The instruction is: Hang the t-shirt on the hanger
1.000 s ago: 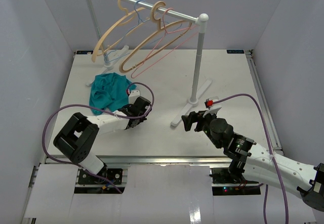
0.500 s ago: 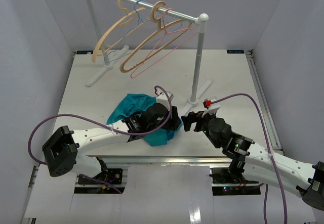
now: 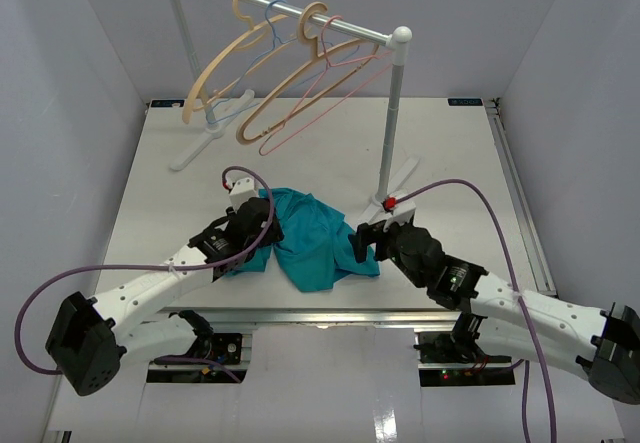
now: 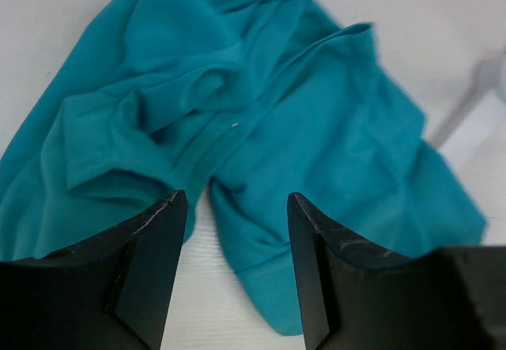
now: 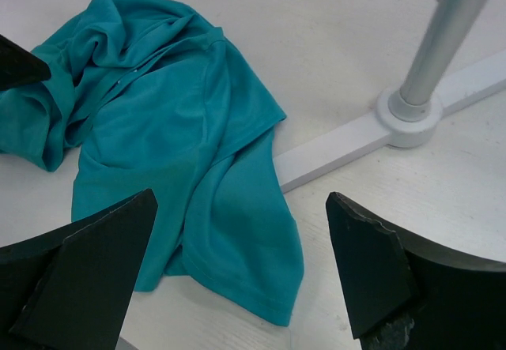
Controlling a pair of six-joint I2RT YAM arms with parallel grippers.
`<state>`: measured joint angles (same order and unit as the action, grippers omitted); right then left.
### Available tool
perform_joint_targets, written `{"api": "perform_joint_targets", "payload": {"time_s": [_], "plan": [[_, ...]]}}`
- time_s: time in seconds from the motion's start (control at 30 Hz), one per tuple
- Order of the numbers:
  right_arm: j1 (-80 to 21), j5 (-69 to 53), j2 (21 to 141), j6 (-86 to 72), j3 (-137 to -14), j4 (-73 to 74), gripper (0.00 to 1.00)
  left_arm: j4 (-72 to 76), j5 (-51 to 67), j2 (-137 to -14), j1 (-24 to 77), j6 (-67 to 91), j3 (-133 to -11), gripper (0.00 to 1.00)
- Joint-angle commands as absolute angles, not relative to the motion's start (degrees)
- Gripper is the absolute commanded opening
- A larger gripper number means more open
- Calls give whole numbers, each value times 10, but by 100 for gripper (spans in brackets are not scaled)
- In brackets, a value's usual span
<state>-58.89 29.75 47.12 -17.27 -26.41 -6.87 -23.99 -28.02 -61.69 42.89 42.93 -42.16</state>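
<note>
Near table front-centre: t-shirt lies crumpled on surface, just left of rack foot. L gripper at shirt's left edge, jaws apart, gripping nothing; I see fabric beyond fingertips on wrist cam. R gripper at shirt's right edge, jaws spread wide, also empty. Hanger hangs on rack rail up top, well apart from shirt.
</note>
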Motion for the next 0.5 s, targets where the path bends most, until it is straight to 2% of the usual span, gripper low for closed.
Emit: {"api": "perform_joint_targets", "payload": {"time_s": [0.0, 0.17, 0.3, 0.33, 0.37, 0.4, 0.47], "plan": [[-590, 233, 589, -129, -361, -118, 92, -254, -322, -620, 408, 470, -367, 66], [-583, 222, 738, -123, -450, -119, 87, -190, -301, -663, 368, 457, -334, 68], [-566, 193, 842, -136, -503, -126, 84, -176, -303, -703, 346, 461, -328, 63], [-562, 193, 867, -139, -513, -130, 83, -171, -305, -704, 343, 461, -324, 59], [-559, 193, 887, -141, -523, -137, 82, -168, -307, -701, 341, 461, -321, 47], [-557, 191, 904, -142, -532, -145, 82, -165, -310, -693, 339, 460, -316, 29], [-554, 190, 946, -144, -546, -154, 80, -164, -322, -666, 337, 460, -308, 7]]}}
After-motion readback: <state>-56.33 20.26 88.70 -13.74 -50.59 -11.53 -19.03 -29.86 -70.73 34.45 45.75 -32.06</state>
